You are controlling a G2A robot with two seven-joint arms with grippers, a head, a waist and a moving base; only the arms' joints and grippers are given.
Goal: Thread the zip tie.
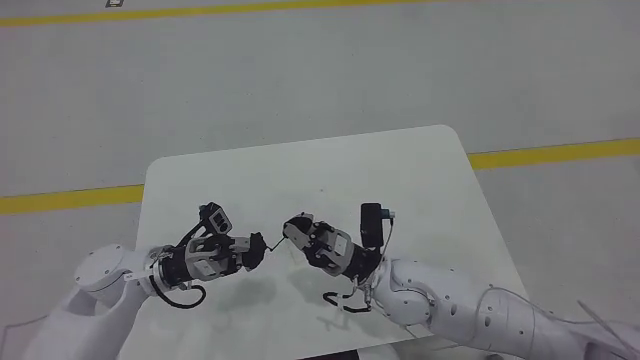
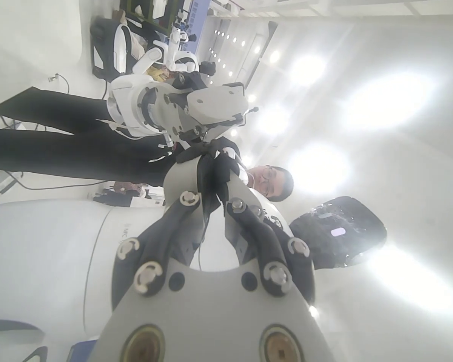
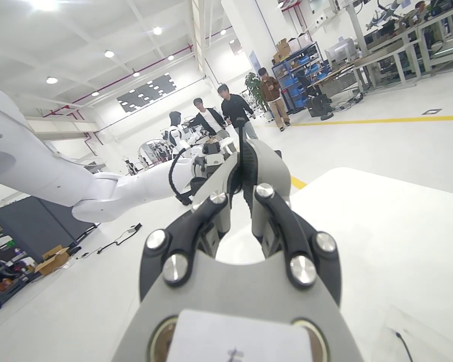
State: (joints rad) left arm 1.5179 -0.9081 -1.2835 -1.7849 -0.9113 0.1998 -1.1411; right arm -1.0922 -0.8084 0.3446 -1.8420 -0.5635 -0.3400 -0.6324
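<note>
- Top view: Over the white counter (image 1: pixel 400 170), the left arm (image 1: pixel 105 268) and right arm (image 1: pixel 440 300) meet tip to tip near the robot's side. The zip tie (image 1: pixel 275 242) is a thin dark line bridging the small gap between them. With the two ends this near, the threading step likely calls for small, slow closing moves, not sweeps.
- Left wrist view: The left jaws are clenched on a dark strap of the zip tie (image 2: pixel 207 194), which runs out past their tips toward the right jaws just ahead. More black material bunches there. Whether the strap's end has entered anything cannot be told. A firm grip near the tip should stop the strap bowing as it is pushed.
- Right wrist view: The right jaws are clamped on the zip tie (image 3: pixel 242 141). A short length stands straight out past their tips and ends in a small blocky piece, probably the head. The left arm (image 3: pixel 109 188) lies beyond, and the counter (image 3: pixel 381 227) runs alongside. This side would best serve as the fixed target, with the slot squared to the oncoming strap and the strap's flat face matched to it. A slight twist could make the tip glance off.
</note>
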